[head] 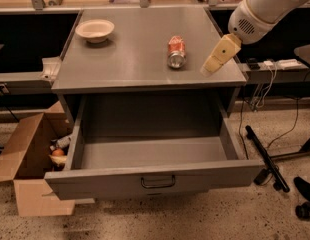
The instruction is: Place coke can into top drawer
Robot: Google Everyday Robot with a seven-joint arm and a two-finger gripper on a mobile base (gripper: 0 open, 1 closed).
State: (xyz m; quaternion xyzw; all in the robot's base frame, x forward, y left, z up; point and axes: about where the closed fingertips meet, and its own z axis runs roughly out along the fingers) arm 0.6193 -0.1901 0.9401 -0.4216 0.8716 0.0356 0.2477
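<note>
- Camera view: your gripper [211, 66] hovers at the right edge of the worktop [120, 64], just beside the coke can [176, 51]. I cannot tell how its jaws stand, but they hold nothing.
- The can lies on its side, so a glancing touch could roll it away.
- The top drawer [155, 176] stands open below.

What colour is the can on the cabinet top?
The coke can is red-orange with white markings; camera view. The gripper hangs beside it, apart.
</note>
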